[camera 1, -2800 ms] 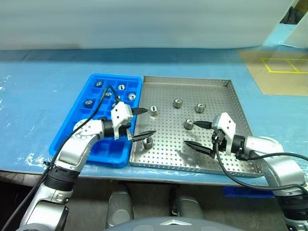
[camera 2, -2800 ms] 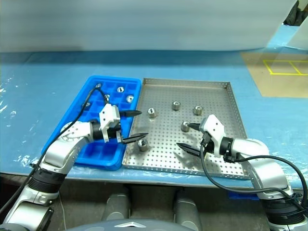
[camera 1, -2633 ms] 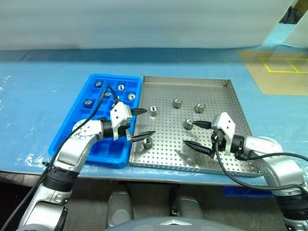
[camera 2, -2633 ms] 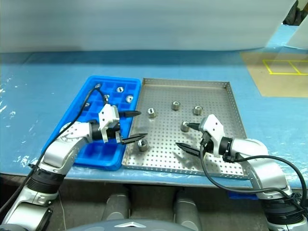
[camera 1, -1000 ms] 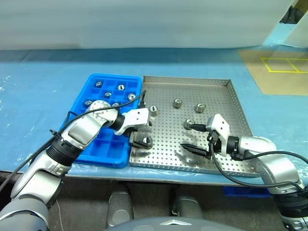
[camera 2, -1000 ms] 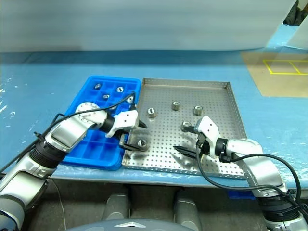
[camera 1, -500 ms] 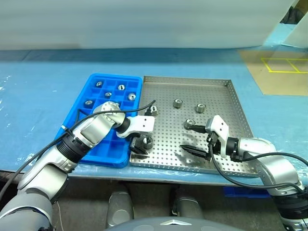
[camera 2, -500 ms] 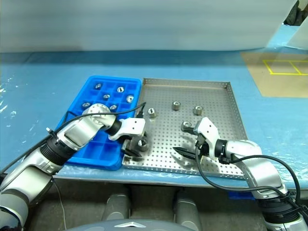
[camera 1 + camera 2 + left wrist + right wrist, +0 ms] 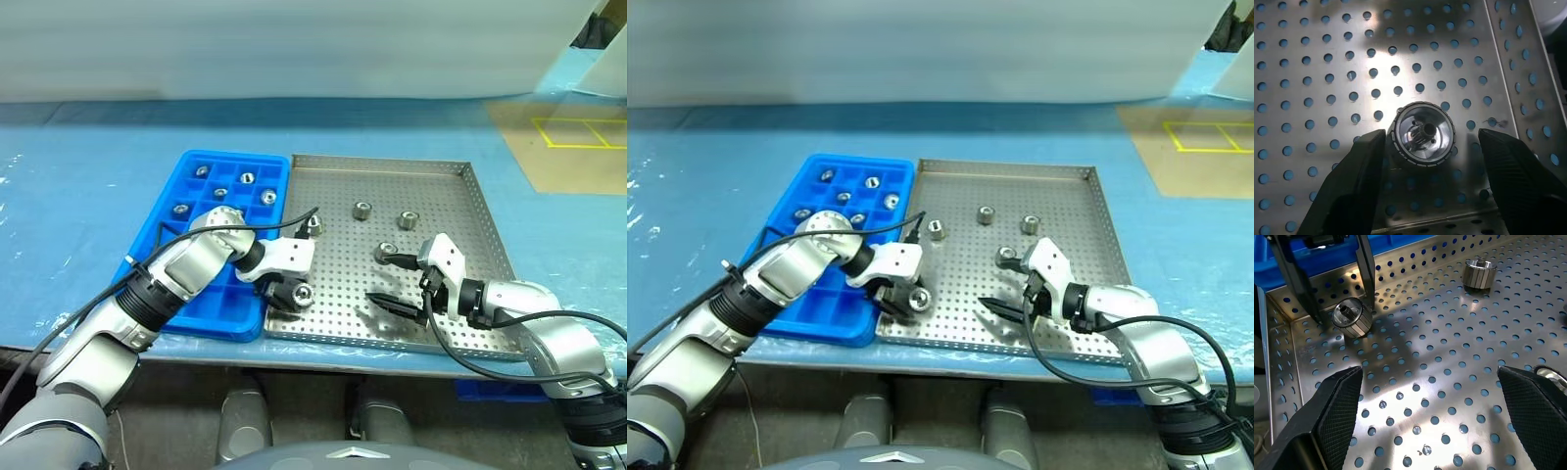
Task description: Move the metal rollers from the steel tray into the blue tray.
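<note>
Fingers of the left gripper (image 9: 1432,147) are straddling a roller (image 9: 1423,134) at the steel tray (image 9: 446,201)'s seven o'clock corner, needing centring, while the right gripper (image 9: 399,281) is waiting wide.

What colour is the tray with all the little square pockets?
Bright blue. The blue tray shows best in the left eye view, beside the steel tray.
</note>
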